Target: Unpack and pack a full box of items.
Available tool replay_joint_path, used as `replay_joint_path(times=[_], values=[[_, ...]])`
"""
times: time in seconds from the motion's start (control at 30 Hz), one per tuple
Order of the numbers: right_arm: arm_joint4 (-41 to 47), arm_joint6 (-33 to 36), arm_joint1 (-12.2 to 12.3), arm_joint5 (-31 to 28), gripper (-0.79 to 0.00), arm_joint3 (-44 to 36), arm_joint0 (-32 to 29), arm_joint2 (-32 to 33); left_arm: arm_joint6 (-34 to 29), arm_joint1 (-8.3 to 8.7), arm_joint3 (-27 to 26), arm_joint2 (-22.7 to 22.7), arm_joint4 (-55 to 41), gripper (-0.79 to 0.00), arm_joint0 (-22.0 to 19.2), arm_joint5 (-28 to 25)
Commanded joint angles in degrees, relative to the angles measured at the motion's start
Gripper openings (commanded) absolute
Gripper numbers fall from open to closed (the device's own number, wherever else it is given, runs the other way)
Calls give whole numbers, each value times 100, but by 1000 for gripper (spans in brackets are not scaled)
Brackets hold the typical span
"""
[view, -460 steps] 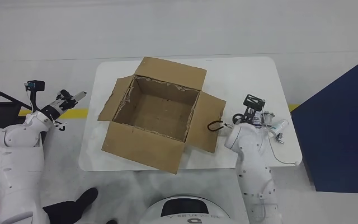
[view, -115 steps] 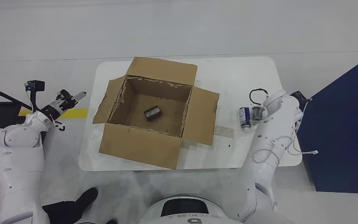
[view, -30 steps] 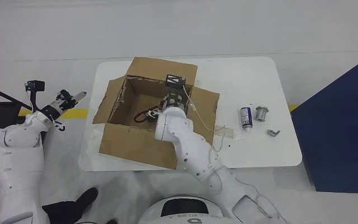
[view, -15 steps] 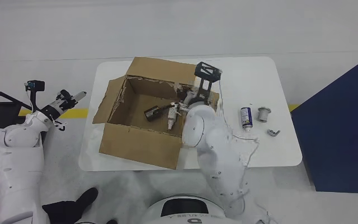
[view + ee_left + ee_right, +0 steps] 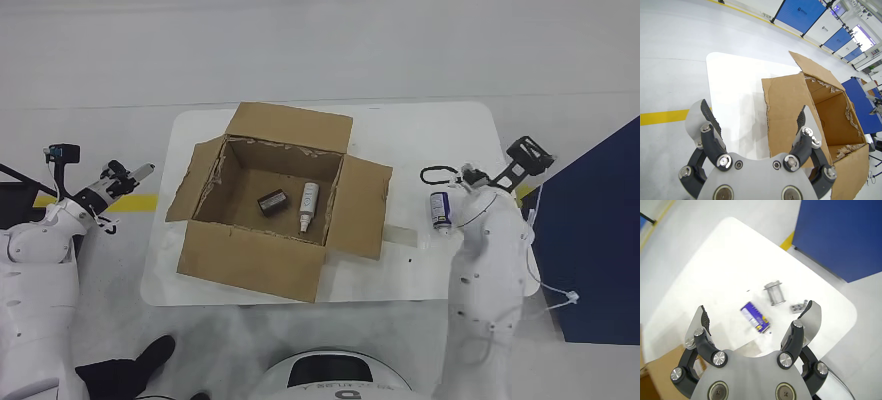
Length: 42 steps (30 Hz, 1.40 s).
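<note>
On the white table (image 5: 440,130) with rounded corners stands the cardboard box (image 5: 250,262). It is brown, its four flaps are folded outward, and the inner edges are torn and ragged. Inside on the bottom lie a small dark block (image 5: 272,202) and, just beside it, a slim white bottle (image 5: 309,205) on its side. To the right of the box, apart from it, a short blue can (image 5: 755,320) lies on its side on the bare table top. Near it are a grey metal spool (image 5: 775,295) with flanges and a small metal bracket (image 5: 797,308). My right gripper (image 5: 757,309) hangs above this group with its fingers spread wide and nothing between them; the textured black pads (image 5: 705,318) are bare. The right arm is bent over the right end of the table and covers part of it in the top view. My left gripper (image 5: 753,108) is held off the left edge of the table, over the floor, also spread wide and holding nothing, pointing toward the box. The floor is smooth pale grey with a yellow line (image 5: 140,202). A dark blue panel (image 5: 590,240) stands at the right, and more blue panels stand far behind in the left wrist view.
</note>
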Motion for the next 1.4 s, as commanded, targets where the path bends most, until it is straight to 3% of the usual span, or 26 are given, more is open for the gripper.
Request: replay_joint_path(times=[0.0,0.17,0.23,0.33,0.43,0.57,0.63,0.77,0.83,1.03,1.2,1.37], values=[[26,272,21,-271,0,432,238,312,0,0,0,0,0,0,0,0],[378,367,105,-574,-15,1421,836,982,0,0,0,0,0,0,0,0],[492,328,145,-671,-99,1889,1076,1172,0,0,0,0,0,0,0,0],[485,235,205,-741,-132,2604,1405,1366,0,0,0,0,0,0,0,0],[474,153,256,-810,-243,3148,1657,1481,0,0,0,0,0,0,0,0],[418,50,304,-796,-265,3605,1889,1549,0,0,0,0,0,0,0,0],[402,26,319,-786,-400,3715,1934,1555,0,0,0,0,0,0,0,0],[366,24,332,-760,-505,3774,1951,1519,0,0,0,0,0,0,0,0],[407,34,331,-723,-785,3662,1911,1509,0,0,0,0,0,0,0,0],[848,-7,283,-491,-785,2754,1566,1474,0,0,0,0,0,0,0,0],[2304,-114,138,-501,-785,675,671,1254,0,0,0,0,0,0,0,0],[3436,-388,6,-828,-785,-972,-341,368,0,0,0,0,0,0,0,0]])
